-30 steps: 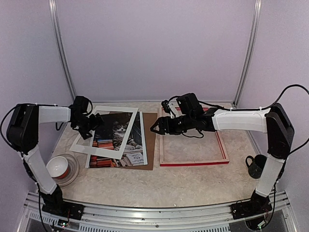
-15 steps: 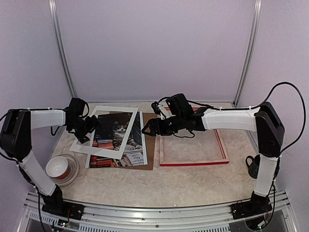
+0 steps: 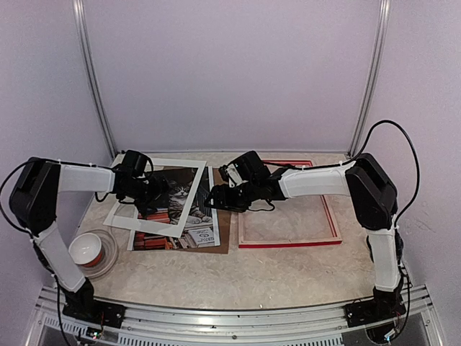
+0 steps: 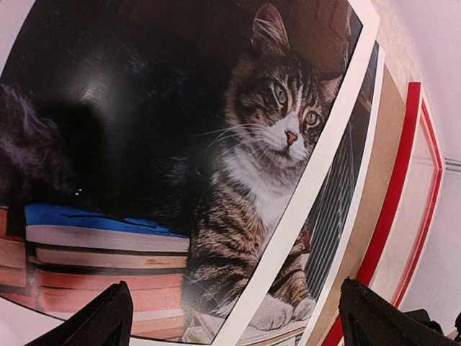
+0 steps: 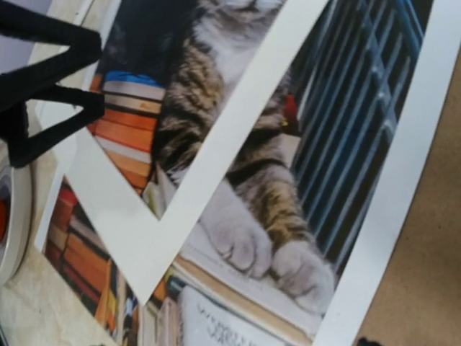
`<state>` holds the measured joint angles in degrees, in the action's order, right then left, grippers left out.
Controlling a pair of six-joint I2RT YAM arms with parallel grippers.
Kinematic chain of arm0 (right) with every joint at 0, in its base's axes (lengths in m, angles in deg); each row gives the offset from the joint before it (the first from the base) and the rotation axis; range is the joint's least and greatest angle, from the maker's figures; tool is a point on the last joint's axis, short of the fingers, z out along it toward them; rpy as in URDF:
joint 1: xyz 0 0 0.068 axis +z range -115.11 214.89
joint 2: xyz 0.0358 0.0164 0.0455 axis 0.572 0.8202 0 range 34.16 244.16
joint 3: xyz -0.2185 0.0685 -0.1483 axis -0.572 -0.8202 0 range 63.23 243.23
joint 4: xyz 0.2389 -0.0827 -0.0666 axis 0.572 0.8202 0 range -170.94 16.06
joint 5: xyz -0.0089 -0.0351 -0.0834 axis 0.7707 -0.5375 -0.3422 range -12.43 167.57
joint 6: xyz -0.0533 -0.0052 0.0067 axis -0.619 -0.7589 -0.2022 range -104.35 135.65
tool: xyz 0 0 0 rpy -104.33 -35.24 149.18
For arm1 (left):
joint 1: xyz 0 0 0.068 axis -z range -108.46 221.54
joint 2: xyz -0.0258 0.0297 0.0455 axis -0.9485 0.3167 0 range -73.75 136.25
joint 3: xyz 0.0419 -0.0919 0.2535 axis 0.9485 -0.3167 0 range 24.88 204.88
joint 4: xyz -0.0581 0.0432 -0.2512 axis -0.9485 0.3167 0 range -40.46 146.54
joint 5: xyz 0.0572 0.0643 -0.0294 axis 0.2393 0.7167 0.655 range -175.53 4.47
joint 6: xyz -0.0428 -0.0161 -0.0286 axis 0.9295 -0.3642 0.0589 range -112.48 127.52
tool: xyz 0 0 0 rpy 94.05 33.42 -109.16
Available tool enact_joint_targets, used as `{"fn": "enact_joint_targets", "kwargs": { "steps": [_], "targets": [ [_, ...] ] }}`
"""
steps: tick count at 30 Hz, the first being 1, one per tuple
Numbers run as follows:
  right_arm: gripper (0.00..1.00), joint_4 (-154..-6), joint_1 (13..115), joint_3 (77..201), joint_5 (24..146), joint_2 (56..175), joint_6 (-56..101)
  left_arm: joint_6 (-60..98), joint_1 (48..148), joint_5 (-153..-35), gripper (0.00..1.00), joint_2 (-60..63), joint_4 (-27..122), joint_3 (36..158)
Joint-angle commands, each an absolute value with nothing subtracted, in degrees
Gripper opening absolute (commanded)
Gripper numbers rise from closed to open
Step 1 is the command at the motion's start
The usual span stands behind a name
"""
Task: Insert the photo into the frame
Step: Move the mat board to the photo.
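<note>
Now, left arm: forearm level, reaching rightward over the white mat board (image 3: 180,163).
Left gripper (image 3: 153,194): jaws spread as wide as they go, nothing held, hovering over the cat in the mat's opening.
Right arm: stretched leftward across the frame (image 3: 288,244), wrist past its left rail.
Right gripper (image 3: 214,197): jaws look parted, nothing held, above the photo's right edge.
Photo (image 3: 178,198): flat on the brown backing board (image 3: 225,216), partly under the skewed mat, outside the frame.
Frame: flat, just right of the backing board.
</note>
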<state>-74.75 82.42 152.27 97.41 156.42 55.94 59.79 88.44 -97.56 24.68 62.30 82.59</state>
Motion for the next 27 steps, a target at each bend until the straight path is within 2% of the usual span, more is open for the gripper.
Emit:
{"fn": "enact_joint_targets", "kwargs": {
  "steps": [1,7,14,27],
  "targets": [
    [0.74,-73.08,82.79,156.28,96.10,158.94,59.63,59.62,89.81,-97.39,0.99,26.94,58.64,85.20],
    [0.74,-69.90,82.80,159.28,92.99,161.10,61.44,57.54,91.66,-95.49,0.99,31.74,58.49,90.12],
    [0.75,-68.12,82.22,160.40,91.27,162.90,63.52,55.72,94.56,-99.16,0.99,37.96,57.38,93.64],
    [0.75,-67.32,81.41,162.11,93.12,166.52,65.58,59.84,96.24,-108.39,0.99,40.49,47.17,90.53]
  ]
}}
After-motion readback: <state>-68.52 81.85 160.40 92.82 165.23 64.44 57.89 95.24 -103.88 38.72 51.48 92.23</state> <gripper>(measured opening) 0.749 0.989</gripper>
